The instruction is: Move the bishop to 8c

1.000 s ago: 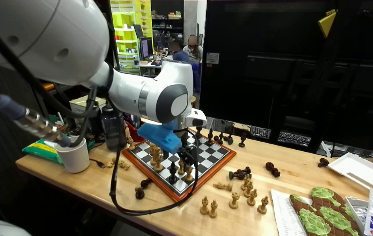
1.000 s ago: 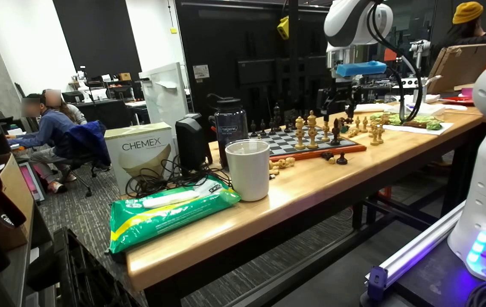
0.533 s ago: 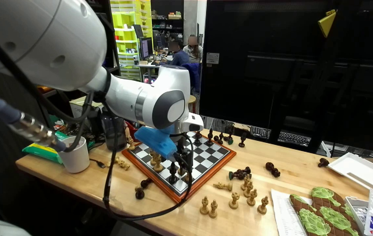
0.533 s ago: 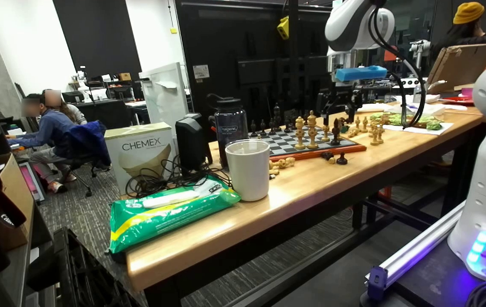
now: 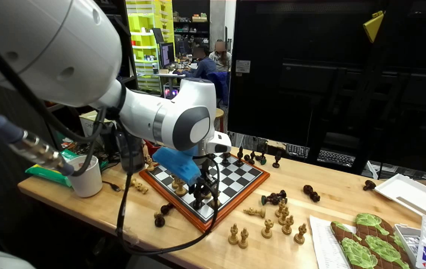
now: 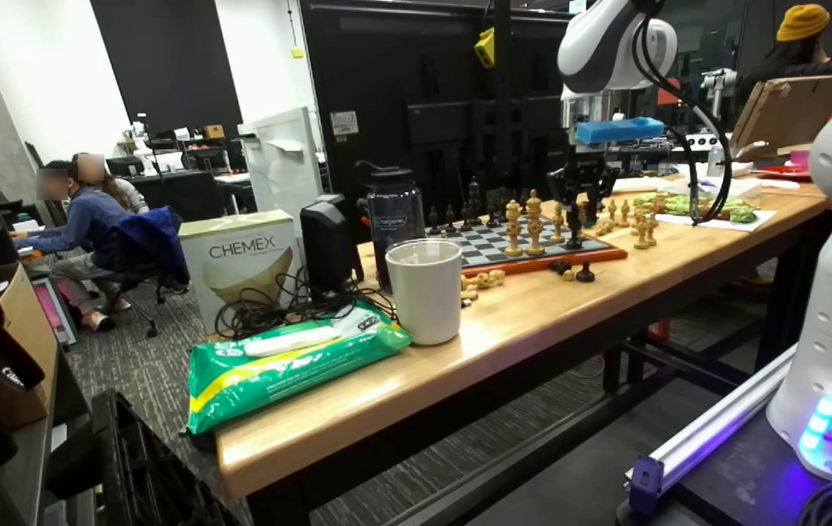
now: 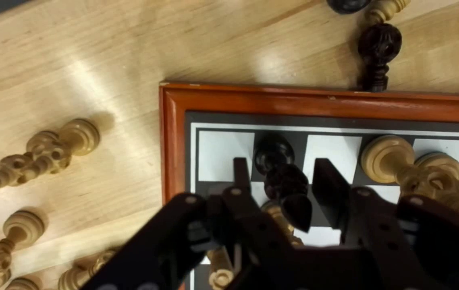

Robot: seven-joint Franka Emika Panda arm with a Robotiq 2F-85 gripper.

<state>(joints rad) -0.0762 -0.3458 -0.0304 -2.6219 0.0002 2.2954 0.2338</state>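
While the gripper [image 7: 282,169] hangs over the chessboard [image 7: 277,102], its jaws stand spread on either side of the dark bishop [image 7: 285,183], which is upright on the chessboard's edge row, just beside the corner square. Two pale pieces [image 7: 388,159] stand farther along that edge; just outside the frame lies a dark piece [image 7: 378,46]; well apart stands a white cup [image 5: 86,181].

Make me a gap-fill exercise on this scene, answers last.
In the wrist view, the bishop stands on the chessboard, ____ the fingers of the gripper.
In an exterior view, the box reads ____.
The packet beside the mug is ____ with a yellow stripe.
The block just above the gripper is ____.

Missing words: between; CHEMEX; green; blue.
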